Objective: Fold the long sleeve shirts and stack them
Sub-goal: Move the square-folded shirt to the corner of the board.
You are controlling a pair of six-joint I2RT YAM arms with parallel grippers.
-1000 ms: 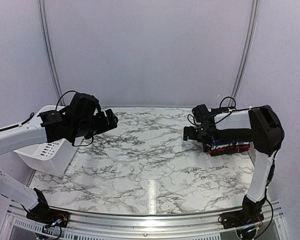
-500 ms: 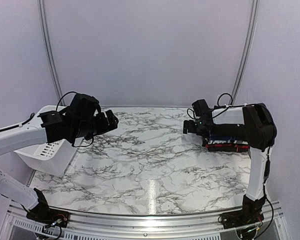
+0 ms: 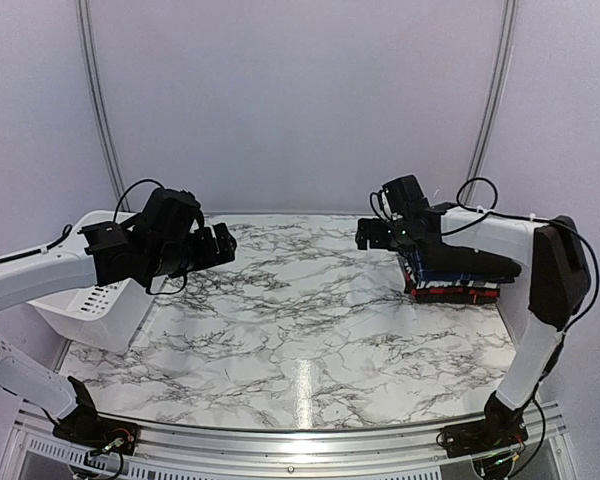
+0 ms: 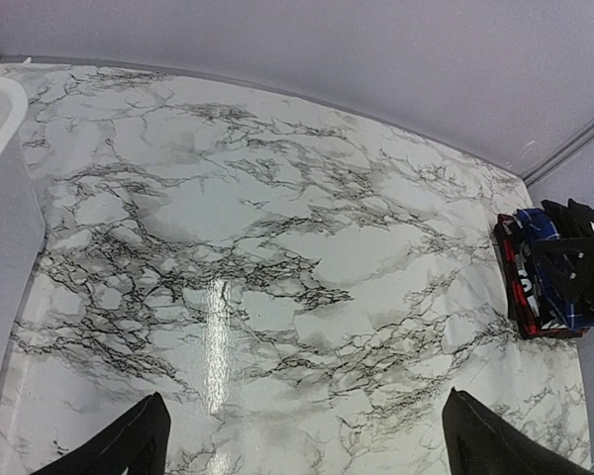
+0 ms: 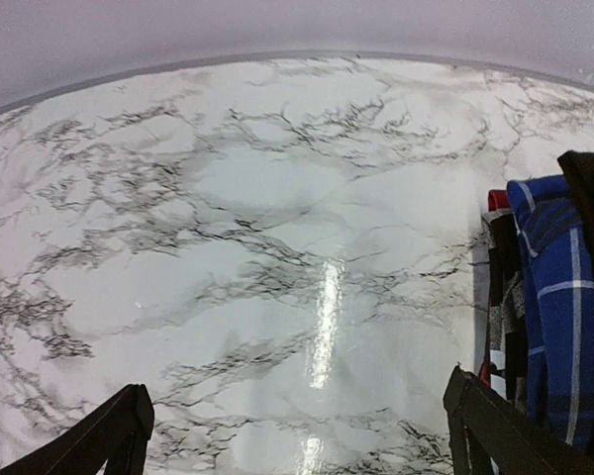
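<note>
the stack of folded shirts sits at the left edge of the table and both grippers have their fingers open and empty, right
Not quite. The stack of folded shirts sits at the right edge of the table, not the left, as the top external view shows. The rest holds: the left gripper and right gripper do have their fingers open and empty.

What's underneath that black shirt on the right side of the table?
A folded blue plaid shirt shows just under the black shirt, with a red one at the very bottom. Only their edges are visible; the black shirt covers the rest.
</note>
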